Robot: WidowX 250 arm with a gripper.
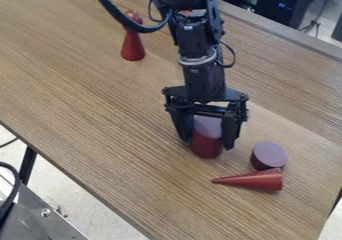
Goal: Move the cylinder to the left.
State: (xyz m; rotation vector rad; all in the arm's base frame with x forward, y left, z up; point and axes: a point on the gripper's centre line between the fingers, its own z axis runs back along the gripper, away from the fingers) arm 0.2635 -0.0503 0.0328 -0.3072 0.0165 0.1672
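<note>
- Two fingers of the claw stand about a cylinder's width apart, apparently closed on the red cylinder, one on each side to keep it from slipping sideways.
- That cylinder stands upright on the tabletop, inward from the near edge; gripping it from above should let it travel left without tipping.
- The purple-topped cylinder and the red cone on its side lie toward the right edge, so a leftward move should lead away from both.
- Toward the far edge, a red cone-shaped piece rests on its broad base, which steadies it.
</note>
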